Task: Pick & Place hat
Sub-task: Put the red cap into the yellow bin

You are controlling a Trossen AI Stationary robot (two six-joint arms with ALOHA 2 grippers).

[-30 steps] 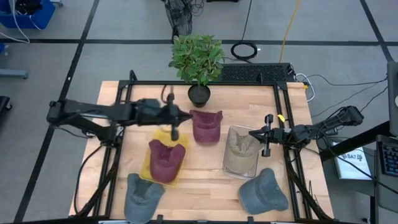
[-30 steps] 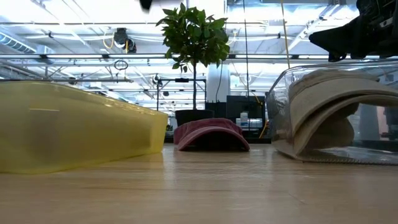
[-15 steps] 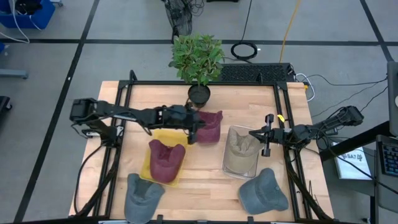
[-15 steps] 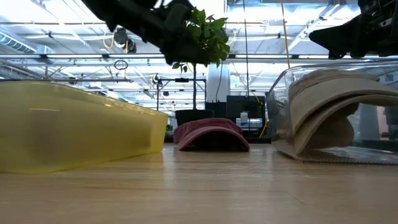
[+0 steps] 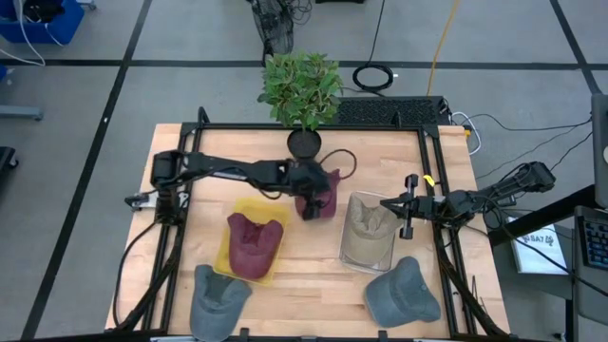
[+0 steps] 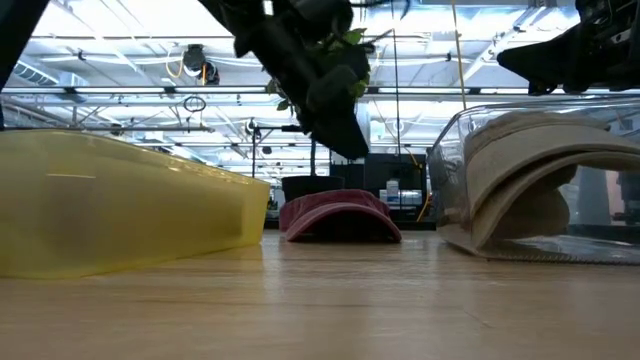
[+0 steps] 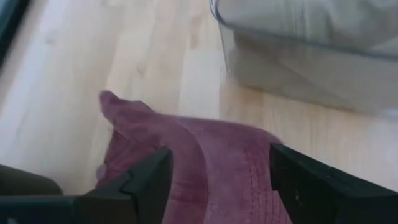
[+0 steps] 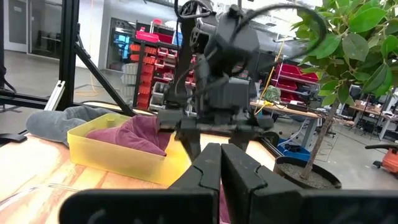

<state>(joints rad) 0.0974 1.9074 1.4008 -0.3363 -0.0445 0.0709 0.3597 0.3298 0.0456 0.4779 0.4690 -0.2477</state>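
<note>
Near edge of the table (image 5: 313,271), lower part of the high view: two grey hats, one at lower left (image 5: 217,296) and one at lower right (image 5: 402,293), both lying on the bare wood.

Middle band: a yellow tray (image 5: 233,207) left of centre holds a maroon hat (image 5: 254,243). Right of centre, a clear tray (image 5: 368,258) holds a tan hat (image 5: 369,226). In the low view the yellow tray fills the left side and the clear tray with its tan hat the right side.

Left gripper (image 5: 309,202): the left arm reaches from the table's left edge across to centre frame, forearm nearly horizontal, wrist bent down over the loose maroon hat (image 5: 321,188), which lies on the wood between the two trays, just in front of the plant pot (image 5: 304,144). The left wrist view shows the two fingers (image 7: 142,186) spread apart, one on each side of the hat's crown; contact with the cloth cannot be confirmed. In the low view the gripper hangs above the hat with clear space beneath.

Right gripper (image 5: 407,217): right of centre in the high view, at the clear tray's right edge, arm extended from the right side. Its wrist view shows the fingers (image 8: 208,168) closed together, holding nothing.

Far edge: a potted plant (image 5: 301,87) stands at upper centre.
</note>
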